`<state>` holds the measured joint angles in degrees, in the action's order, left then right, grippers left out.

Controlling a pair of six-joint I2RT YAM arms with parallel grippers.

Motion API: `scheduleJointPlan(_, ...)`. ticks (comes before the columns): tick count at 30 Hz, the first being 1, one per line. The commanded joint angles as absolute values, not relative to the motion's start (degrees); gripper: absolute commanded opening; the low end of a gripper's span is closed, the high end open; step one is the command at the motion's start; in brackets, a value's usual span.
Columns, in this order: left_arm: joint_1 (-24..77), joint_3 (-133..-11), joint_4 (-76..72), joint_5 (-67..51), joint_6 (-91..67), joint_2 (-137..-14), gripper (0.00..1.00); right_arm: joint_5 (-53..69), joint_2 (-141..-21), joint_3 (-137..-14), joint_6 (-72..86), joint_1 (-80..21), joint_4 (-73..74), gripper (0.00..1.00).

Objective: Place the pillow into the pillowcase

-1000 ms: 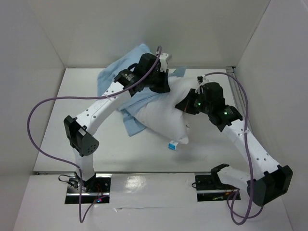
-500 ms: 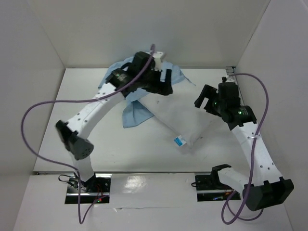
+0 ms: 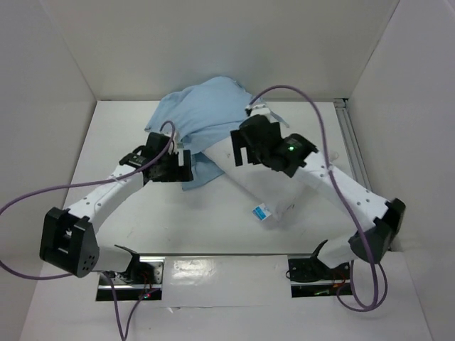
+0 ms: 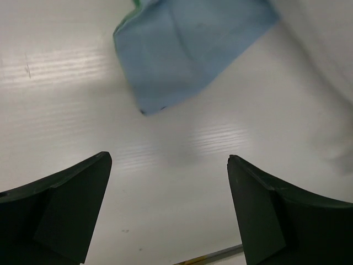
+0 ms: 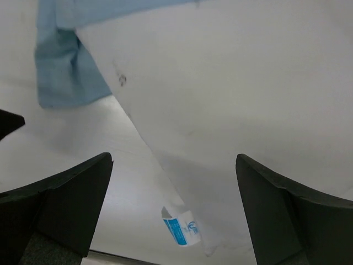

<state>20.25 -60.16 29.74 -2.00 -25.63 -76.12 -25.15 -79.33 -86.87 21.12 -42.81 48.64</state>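
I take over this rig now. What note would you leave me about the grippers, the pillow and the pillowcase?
Left gripper: open, empty, over the table beside a pillowcase corner.
Right gripper: open, empty, over the pillow.
Pillow: lying on the table, far end under the pillowcase, tagged near end bare.
Done: cannot tell whether the far end is inside.
Left: draw the pillowcase over the whole pillow.

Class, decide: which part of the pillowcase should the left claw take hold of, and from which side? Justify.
Probably the loose corner of the pillowcase jutting onto the bare table beside the pillow. Approach from the left with the open left claw, because that flap lies thin, flat and uncovered.
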Motion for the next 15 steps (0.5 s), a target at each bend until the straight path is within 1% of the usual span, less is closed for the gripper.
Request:
scheduleJointPlan(1,19.6,-56.2,18.6,-0.4,-25.0,-76.5,1.0,-34.0,-83.5,-90.3,21.0,-47.2,54.9,1.0)
scheduleJointPlan(6,18.5,-56.9,14.3,2.5,-25.8,-84.3,1.0,-31.9,-84.7,-90.8,20.4,-47.2,54.9,1.0)
scheduleJointPlan(8,17.8,-59.1,13.7,3.9,-25.8,-89.1,1.0,-31.3,-85.3,-91.5,20.4,-47.2,57.0,1.0)
scheduleJointPlan(11,17.8,-61.5,10.6,2.8,-25.0,-93.7,1.0,-31.3,-86.4,-91.5,20.4,-47.2,59.9,1.0)
scheduleJointPlan(12,17.8,-61.5,9.6,4.6,-25.0,-95.8,1.0,-31.3,-86.9,-91.5,20.9,-47.2,60.6,1.0)
scheduleJointPlan(15,19.0,-62.7,7.7,6.7,-23.6,-97.6,1.0,-32.3,-87.5,-90.4,21.4,-47.7,63.0,1.0)
